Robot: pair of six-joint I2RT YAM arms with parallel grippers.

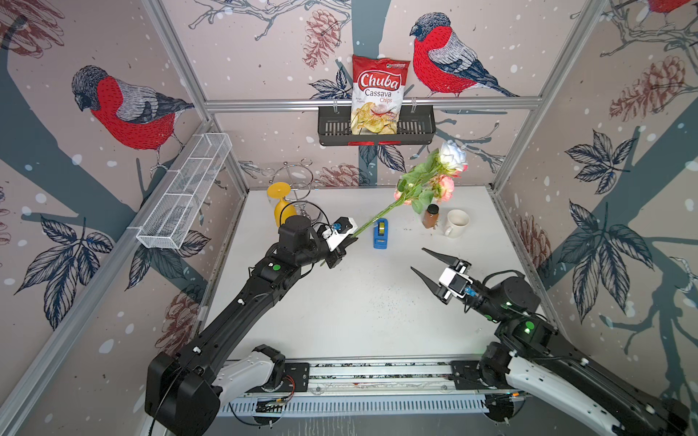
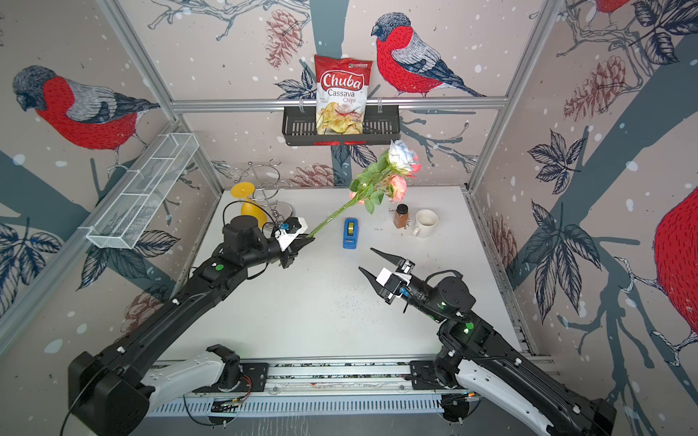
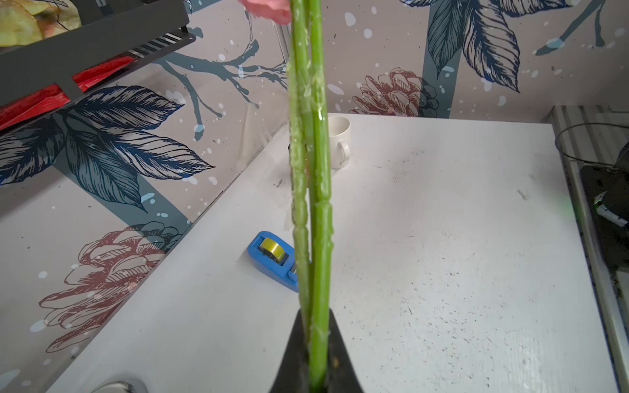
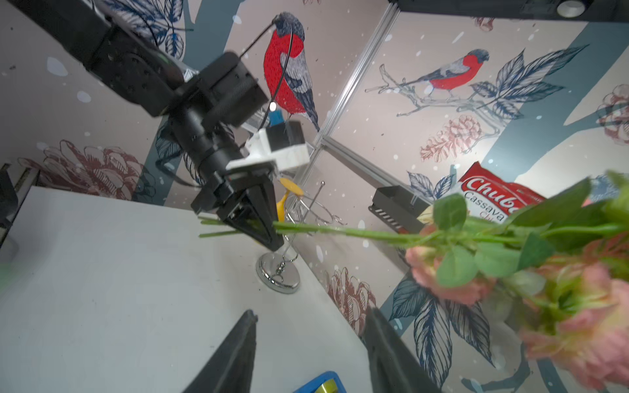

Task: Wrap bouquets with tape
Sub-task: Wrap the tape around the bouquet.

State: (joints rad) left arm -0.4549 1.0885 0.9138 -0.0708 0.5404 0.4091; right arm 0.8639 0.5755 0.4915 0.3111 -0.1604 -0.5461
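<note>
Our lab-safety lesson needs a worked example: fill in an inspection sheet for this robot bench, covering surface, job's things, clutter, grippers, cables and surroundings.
Surface: white table, scattered dark specks.
Job's things: bouquet held aloft by its stems; tape dispenser standing on the table, untouched.
Clutter: spice jar beside mug; yellow goblet at a wire stand.
Grippers: left gripper shut on the bouquet's stems; right gripper open, empty.
Cables: black cable looping at the left wrist.
Surroundings: bird-print walls; chips bag in a black basket; white wire basket, nothing seen inside.
</note>
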